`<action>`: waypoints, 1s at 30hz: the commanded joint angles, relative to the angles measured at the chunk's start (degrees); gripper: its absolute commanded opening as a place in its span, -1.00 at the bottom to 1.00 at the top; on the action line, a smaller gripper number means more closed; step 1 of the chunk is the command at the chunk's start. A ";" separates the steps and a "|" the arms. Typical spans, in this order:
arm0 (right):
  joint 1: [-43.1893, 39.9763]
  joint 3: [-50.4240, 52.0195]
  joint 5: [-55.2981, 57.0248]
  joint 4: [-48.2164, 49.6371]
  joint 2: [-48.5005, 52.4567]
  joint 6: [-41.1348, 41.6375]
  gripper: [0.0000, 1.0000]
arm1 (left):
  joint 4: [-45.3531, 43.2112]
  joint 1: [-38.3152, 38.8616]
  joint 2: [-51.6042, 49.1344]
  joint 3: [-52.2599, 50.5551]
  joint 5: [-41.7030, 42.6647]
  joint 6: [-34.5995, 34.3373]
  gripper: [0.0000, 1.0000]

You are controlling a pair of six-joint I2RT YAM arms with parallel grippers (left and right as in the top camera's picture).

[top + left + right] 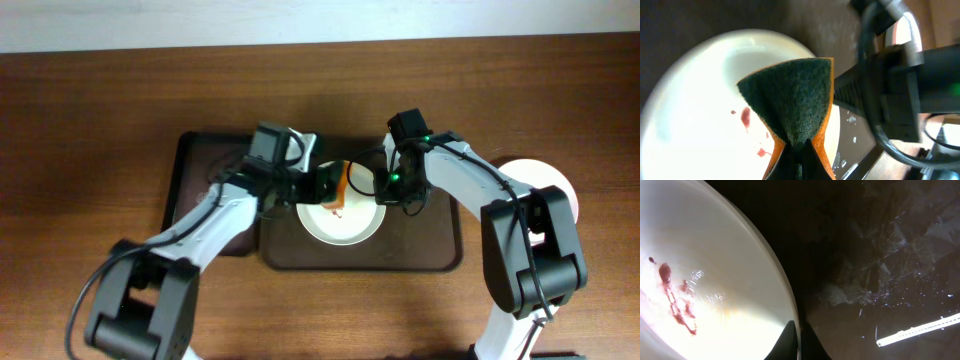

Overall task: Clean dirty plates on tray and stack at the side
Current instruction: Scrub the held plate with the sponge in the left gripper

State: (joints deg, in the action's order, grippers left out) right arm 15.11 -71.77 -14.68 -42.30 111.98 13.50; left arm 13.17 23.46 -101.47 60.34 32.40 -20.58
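Note:
A white plate (340, 226) with red smears near its centre lies on the dark brown tray (430, 262). My left gripper (333, 188) is shut on a green-and-orange sponge (343, 186) and holds it over the far part of the plate. In the left wrist view the sponge (790, 95) fans out from the left gripper (799, 148) above the plate (690, 115), just right of the smears (745, 117). My right gripper (383, 192) is shut on the plate's right rim. The right wrist view shows that gripper (799, 331) pinching the rim (785, 290), one finger inside the plate and one outside.
A smaller black-rimmed tray (195, 180) lies left of the brown tray, partly under my left arm. A white plate (548, 178) rests on the wooden table at the right, half hidden by my right arm. Wet streaks mark the tray floor (875, 280).

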 commanded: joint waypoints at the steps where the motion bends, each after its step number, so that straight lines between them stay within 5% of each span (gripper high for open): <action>1: 0.28 0.52 0.33 -0.28 0.90 0.31 -0.92 | -2.67 1.51 -4.24 0.87 3.76 -7.23 -1.00; 14: 0.28 0.52 0.31 -0.37 0.90 0.31 -0.92 | -4.74 2.05 -11.08 0.87 11.28 -7.23 -1.00; 22: 0.28 0.52 0.33 -0.94 0.90 0.31 -0.92 | -2.82 1.38 -10.12 0.90 -12.87 -6.73 -1.00; 30: 0.28 0.52 0.33 -0.94 0.90 0.31 -0.92 | 3.54 -0.02 1.36 0.92 -18.29 -0.26 -1.00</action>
State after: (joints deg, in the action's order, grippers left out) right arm 15.11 -71.77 -14.68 -42.87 111.98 13.54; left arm 15.33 23.90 -105.60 60.90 17.67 -23.53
